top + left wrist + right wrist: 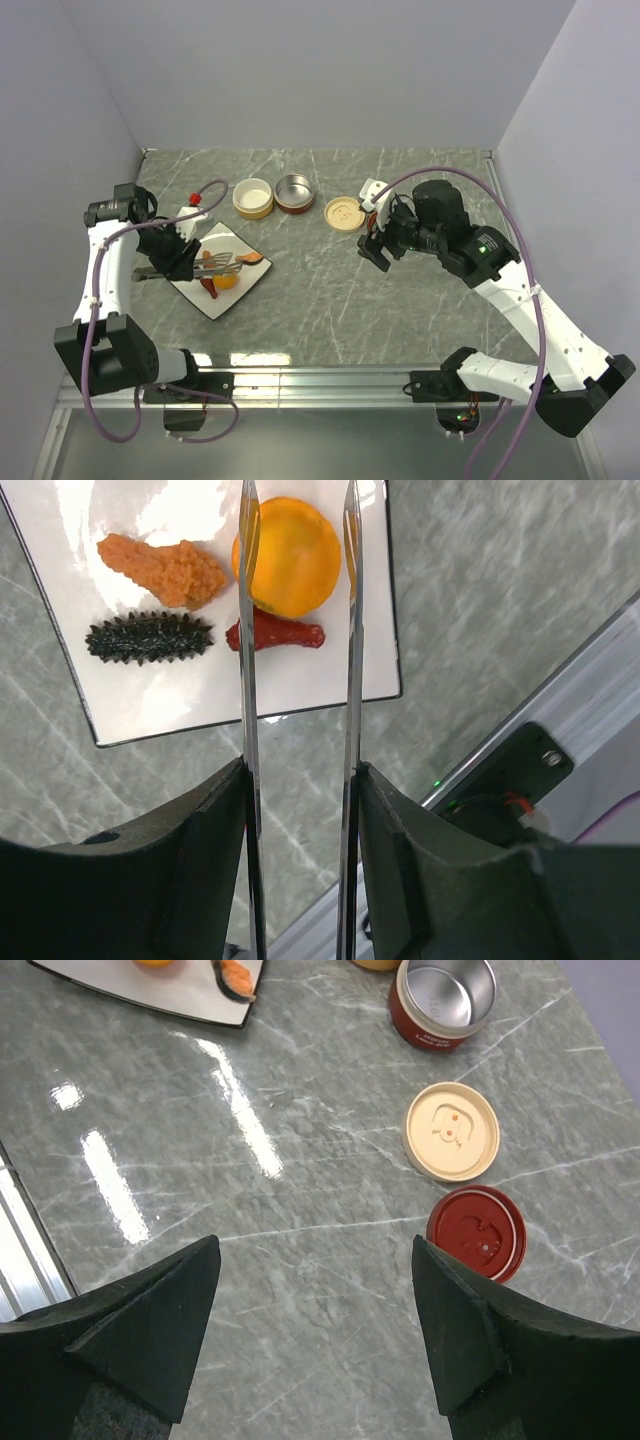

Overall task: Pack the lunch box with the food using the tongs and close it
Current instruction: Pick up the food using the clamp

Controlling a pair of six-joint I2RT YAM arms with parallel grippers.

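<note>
**Entry: lunch box packing, early stage, nothing loaded yet.**

- Cream tub point(252, 198) and dark red tub point(443, 1000): side by side at the far middle of the counter point(300, 1160), both uncovered. The steel interior of the red one is bare, and the cream one also looks empty.
- Cream lid point(451, 1131) and red lid point(477, 1233): lying flat on the counter, near each other and apart from the tubs.
- Food, all on the white plate point(180, 700): orange ball point(288, 555), breaded orange piece point(165, 568), dark spiky oblong point(150, 638), red piece point(280, 633), salmon-like slice point(238, 975).
- Tongs point(249, 680): gripped by the left jaws, which are half closed on both arms. The arms reach over the plate, one either side of the orange ball. Contact cannot be told, though the tips are in view from above.
- Right jaws: wide and holding nothing, above bare counter near the lids.
- Remaining, by my judgement: every food transfer and both lid closures.
- Markings: small pale print on the red tub's wall, too small to read. Both lids carry an embossed figure with no legible text. No brand can be made out.
</note>
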